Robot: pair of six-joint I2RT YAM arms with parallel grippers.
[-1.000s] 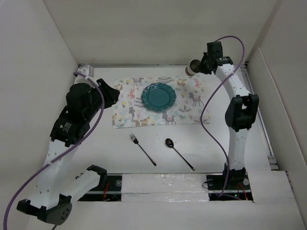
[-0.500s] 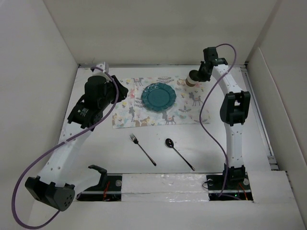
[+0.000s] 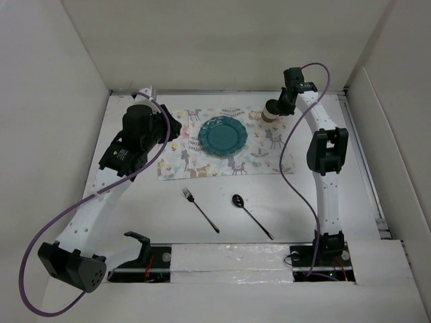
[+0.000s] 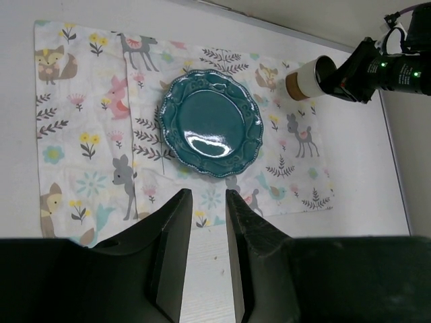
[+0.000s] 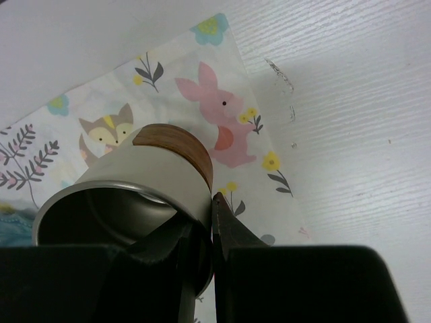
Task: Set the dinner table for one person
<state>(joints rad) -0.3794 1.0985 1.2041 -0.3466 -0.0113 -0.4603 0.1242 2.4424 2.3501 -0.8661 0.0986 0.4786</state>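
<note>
One large white matte dinner table (image 3: 303, 202) spans the walled enclosure, bearing an animal-print cloth placemat (image 3: 182, 158) and a scalloped teal plate (image 3: 223, 135). At the mat's far corner the right gripper (image 5: 202, 229) clamps the rim of a white, brown-banded cup (image 5: 158, 171). The left gripper (image 4: 205, 222) hovers with its fingers slightly apart, holding nothing.

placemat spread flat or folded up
Spread flat. The placemat lies open on the dinner table, its print showing, the teal plate on it; only a faint crease runs beside the plate.
</note>
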